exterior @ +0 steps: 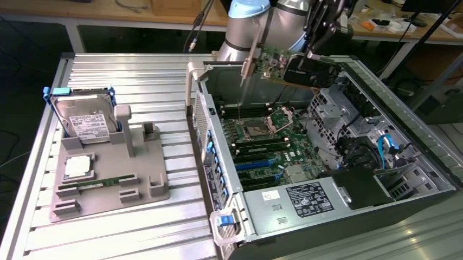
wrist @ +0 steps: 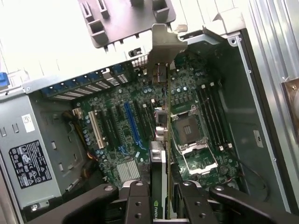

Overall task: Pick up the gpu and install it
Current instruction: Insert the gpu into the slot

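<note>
Gripper (wrist: 163, 206) clamped on the gpu (wrist: 161, 154), card edge-on between the jaws, hanging in the air over the open case (wrist: 240, 98). Beneath it lies the motherboard (wrist: 110, 140) with its blue slot (wrist: 129, 122). Farther off, the bracket (wrist: 164, 44) faces the rear wall. Done well, I'd say: card square to the slot, bracket lined up at the rear, no tilt.

This looks like a robotics lab or workshop: a robot arm (exterior: 250, 27) holds a gpu (exterior: 304, 69) over an open computer tower (exterior: 434, 162) lying on a ribbed aluminium table (exterior: 130, 70), its motherboard (wrist: 135, 121) exposed. Beside it, a hard drive (exterior: 87, 123) stands upright in a grey fixture tray (exterior: 101, 208). Behind run wooden workbenches (exterior: 108, 12), seemingly strewn with cables and small parts.
</note>
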### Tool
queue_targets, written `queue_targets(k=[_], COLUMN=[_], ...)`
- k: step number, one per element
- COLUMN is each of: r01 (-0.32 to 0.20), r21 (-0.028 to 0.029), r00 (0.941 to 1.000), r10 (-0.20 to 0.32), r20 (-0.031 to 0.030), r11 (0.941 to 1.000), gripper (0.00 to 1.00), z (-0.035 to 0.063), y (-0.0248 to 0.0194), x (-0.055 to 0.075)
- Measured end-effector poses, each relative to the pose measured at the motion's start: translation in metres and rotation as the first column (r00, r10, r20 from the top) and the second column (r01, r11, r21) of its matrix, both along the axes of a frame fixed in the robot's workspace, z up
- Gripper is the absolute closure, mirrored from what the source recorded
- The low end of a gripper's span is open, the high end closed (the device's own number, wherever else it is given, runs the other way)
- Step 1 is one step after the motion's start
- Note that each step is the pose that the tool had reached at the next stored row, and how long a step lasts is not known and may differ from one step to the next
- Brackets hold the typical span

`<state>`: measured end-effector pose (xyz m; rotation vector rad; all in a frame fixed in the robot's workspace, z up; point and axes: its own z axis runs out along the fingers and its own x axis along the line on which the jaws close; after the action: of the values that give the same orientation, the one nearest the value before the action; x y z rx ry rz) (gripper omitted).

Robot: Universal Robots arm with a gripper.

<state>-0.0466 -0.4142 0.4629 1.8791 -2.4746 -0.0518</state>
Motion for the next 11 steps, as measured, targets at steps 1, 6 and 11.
queue_targets(k=[1,6,11], r01=[-0.019,-0.082,-0.091], r21=[0.0000,-0.0002,-0.0001], r00=[0.9998,0.9966,0.9958], r10=[0.019,0.082,0.091], r20=[0.0000,-0.0001,0.0000], r11=[0.9998,0.9966,0.9958], gripper=[0.73,0.73,0.73], z=[-0.0002,-0.0034,-0.0126], y=[0.0000,-0.0003,-0.0024], x=[0.000,0.000,0.000])
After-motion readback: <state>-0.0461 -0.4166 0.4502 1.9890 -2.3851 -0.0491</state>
